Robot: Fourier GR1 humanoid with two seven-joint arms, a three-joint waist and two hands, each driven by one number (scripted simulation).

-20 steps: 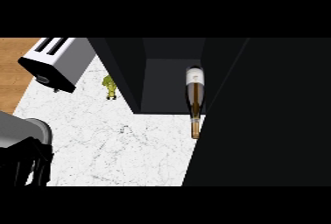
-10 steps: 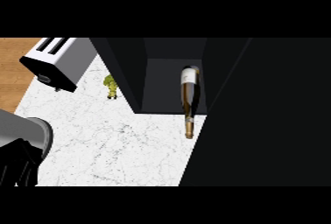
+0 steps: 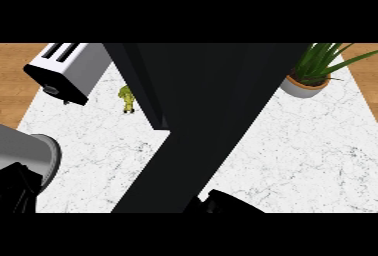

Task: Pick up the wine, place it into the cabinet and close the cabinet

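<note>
Since a second ago the cabinet (image 3: 210, 100) has gone from wide open to ajar: the dark opening in which the wine bottle lay no longer shows, and a plain black door face covers it, so the wine is out of sight behind that door. As the door has swung, a potted plant (image 3: 314, 70) now shows to the cabinet's right.

The cabinet is a tall, flat-sided black box with sharp straight edges and no sheen. Its door and side run down as one dark wedge toward the view's lower edge. It stands on a bench (image 3: 310, 150) of white marble with fine grey veins, and wooden floor shows beyond the bench at both upper corners.

Left of the cabinet sits a boxy silver toaster (image 3: 68, 70) with black slots and a black end, tilted across the bench's corner. Between it and the cabinet's left edge stands a small yellow-green figure (image 3: 128, 99), just beside the cabinet. The plant has long narrow green leaves in a round pale pot.

Open marble lies right of the cabinet, below the plant, and left of it, below the toaster.

The left hand (image 3: 16, 192) shows at the lower left beneath its grey forearm; whether its fingers are apart or together I cannot tell. The right hand (image 3: 225, 204) is a black shape just below the cabinet's foot, its fingers likewise unclear.
</note>
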